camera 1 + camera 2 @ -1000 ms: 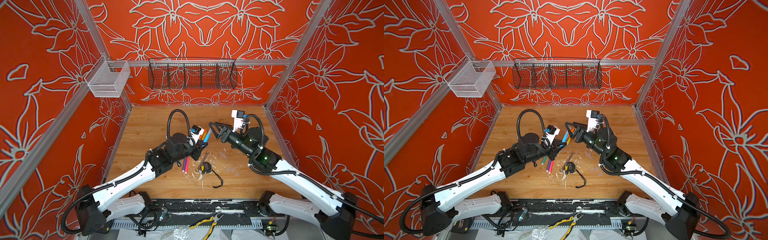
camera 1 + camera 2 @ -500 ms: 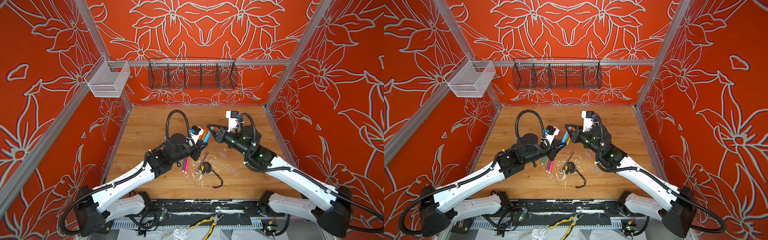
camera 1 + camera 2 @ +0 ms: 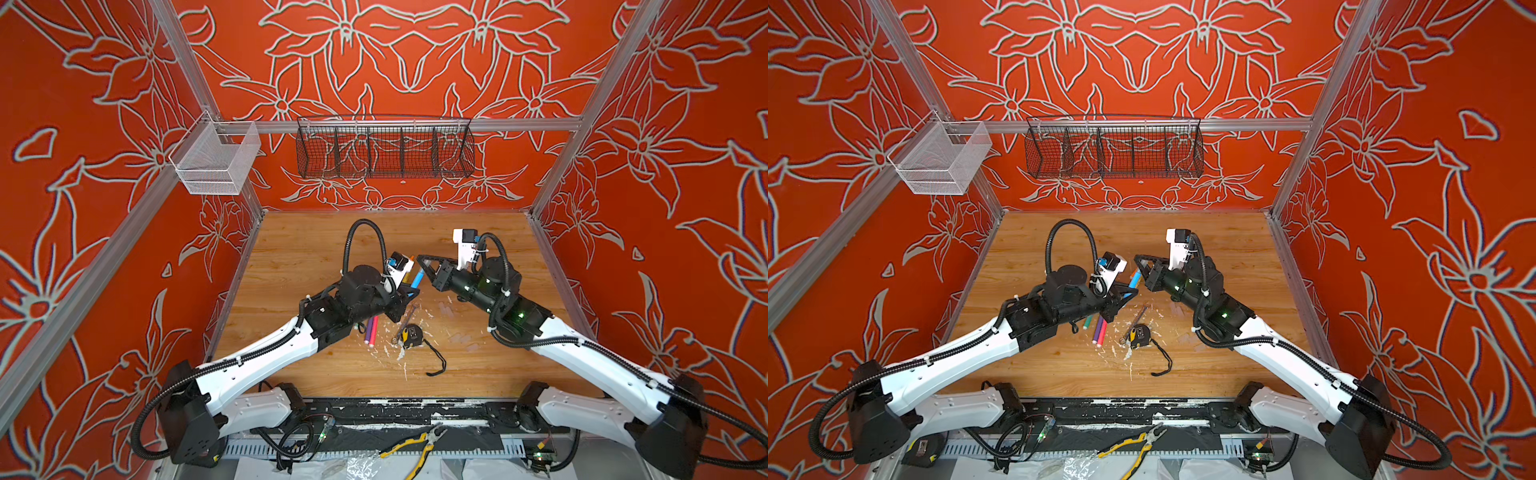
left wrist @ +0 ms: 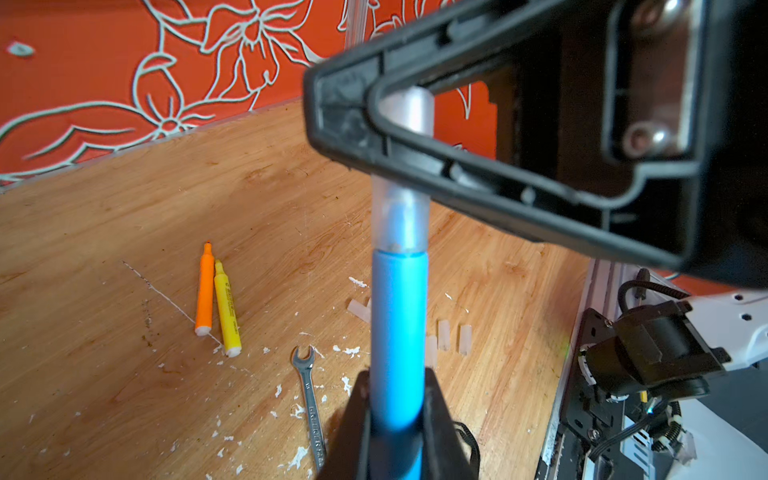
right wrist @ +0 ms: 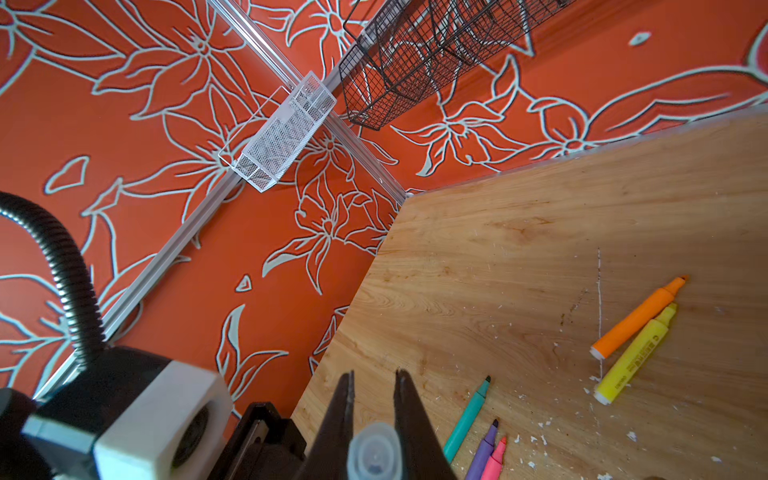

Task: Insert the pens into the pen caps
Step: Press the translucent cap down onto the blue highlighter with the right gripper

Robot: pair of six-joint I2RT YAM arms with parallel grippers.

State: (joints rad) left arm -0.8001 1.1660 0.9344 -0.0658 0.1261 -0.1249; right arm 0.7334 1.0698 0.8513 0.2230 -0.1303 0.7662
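left gripper is clamped tight on the slim blue plastic marker pen, gripping it low on the barrel and holding it off the wooden table above the middle. coming in from the right, the right gripper is pinched narrow on the short clear plastic tube cap. that cap is over the pen's tip, with its rim down at the barrel's shoulder. is it clicked home? can't tell from here.

on the table, the orange marker pen and yellow marker pen lie touching side by side, far of the grippers. the green marker pen, purple marker pen and pink marker pen sit near-left under the left arm, all bare-tipped. spare clear caps wait on the right, and the grey metal wrench lies just near of centre.

now the dangers. if the cap is only resting on, a release could drop it straight onto the wood. the low hold on the barrel leaves a lot of lever, so a push that's off the pen's line would likely swing it in the left jaws. and a smooth, hard cap squeezed this firmly could squirt out sideways, and a clear piece like that is hard to find against the pale flecks.
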